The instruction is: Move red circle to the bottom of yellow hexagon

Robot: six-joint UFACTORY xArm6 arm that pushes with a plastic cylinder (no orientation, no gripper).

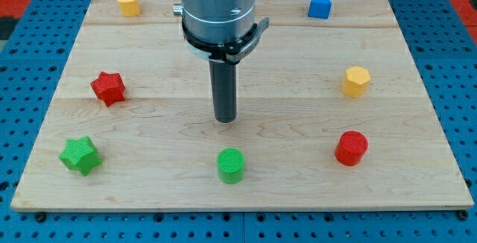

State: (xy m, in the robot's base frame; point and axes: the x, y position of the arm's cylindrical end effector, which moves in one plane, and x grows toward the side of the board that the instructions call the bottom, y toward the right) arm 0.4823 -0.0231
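Nearest the camera: green circle (231, 165), low and central on the wooden board (417, 191). Just above it, my tip (225, 120), a plain rod end with no jaws to open or close, holding nothing, touching no block, parked mid-board. Out to the view's right: red circle (351, 147), sitting below and slightly left of yellow hexagon (356, 81), the two clearly apart. Probably light, rigid plastic, likely quick to slide and prone to rolling off a glancing contact; best pushed square through its middle, never gripped. Seemingly close to target already. Further out: red star (108, 88), green star (80, 155), yellow block (129, 3), blue block (320, 6).
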